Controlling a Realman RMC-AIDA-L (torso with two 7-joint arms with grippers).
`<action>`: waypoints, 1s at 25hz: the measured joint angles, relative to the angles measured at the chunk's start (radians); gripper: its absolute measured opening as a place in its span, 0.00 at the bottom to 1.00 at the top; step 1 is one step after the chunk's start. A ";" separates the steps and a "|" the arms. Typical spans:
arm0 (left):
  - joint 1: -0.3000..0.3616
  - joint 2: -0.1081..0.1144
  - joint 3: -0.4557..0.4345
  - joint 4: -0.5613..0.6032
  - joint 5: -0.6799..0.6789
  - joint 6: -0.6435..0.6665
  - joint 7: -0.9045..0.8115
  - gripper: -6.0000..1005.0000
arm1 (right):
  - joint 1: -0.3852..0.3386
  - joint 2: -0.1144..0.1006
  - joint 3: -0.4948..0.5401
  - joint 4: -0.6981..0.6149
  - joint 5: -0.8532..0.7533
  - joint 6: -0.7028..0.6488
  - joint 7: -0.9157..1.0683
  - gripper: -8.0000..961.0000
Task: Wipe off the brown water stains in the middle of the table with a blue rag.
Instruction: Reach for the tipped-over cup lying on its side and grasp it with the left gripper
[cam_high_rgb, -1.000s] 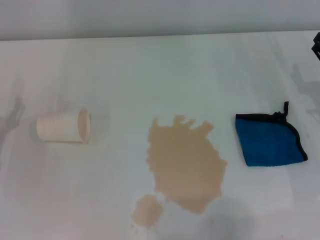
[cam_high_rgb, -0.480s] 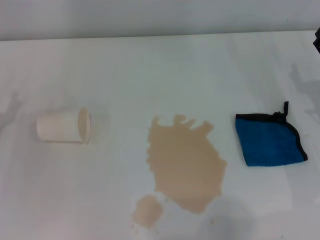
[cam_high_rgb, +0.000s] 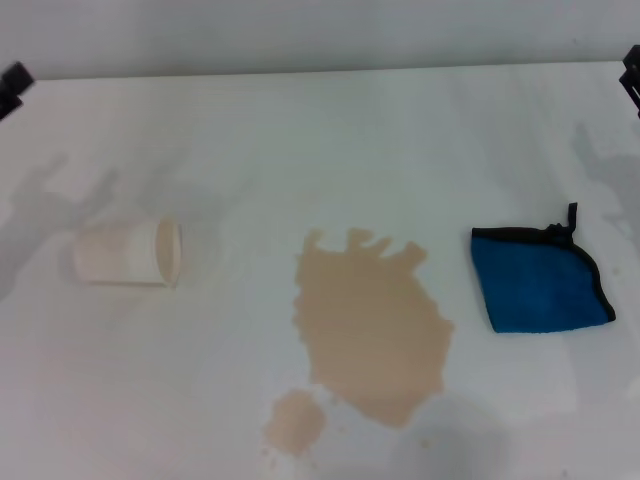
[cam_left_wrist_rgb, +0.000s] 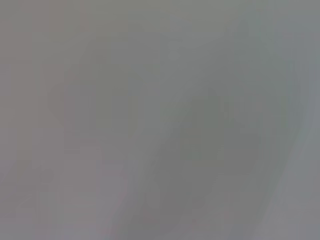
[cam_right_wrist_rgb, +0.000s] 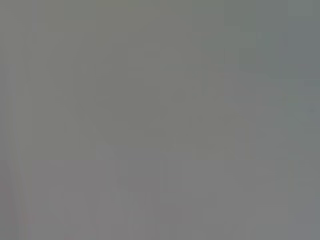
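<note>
You are looking down at a white bench (cam_high_rgb: 330, 140) with both arms barely entering the head view. The left pincer (cam_high_rgb: 12, 82) is showing only as a dark sliver at the far-left edge, and the right pincer (cam_high_rgb: 632, 72) as a dark sliver at the far-right edge; you cannot tell how far either is open, and neither is touching anything. The blue rag (cam_high_rgb: 540, 280), edged in black with a small loop, is lying flat well nearer you than the right pincer, toward the centre. The brown water stains (cam_high_rgb: 372, 325) are spreading mid-bench, just beside the rag on the side away from the right pincer, with a small blot at the near edge. A cream paper cup (cam_high_rgb: 128, 252) is lying on its side below the left pincer. Both wrist views are showing only featureless grey.
</note>
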 joint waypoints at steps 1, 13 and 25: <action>-0.011 0.025 0.000 0.036 0.103 -0.011 -0.075 0.88 | 0.003 -0.001 -0.002 0.000 -0.001 0.003 0.000 0.89; -0.057 0.135 -0.007 0.437 0.689 -0.238 -0.225 0.88 | -0.001 -0.001 0.003 0.006 0.006 0.016 0.001 0.89; -0.162 0.119 -0.001 0.674 1.062 -0.364 -0.133 0.88 | 0.009 0.002 0.005 0.025 0.032 0.012 0.064 0.89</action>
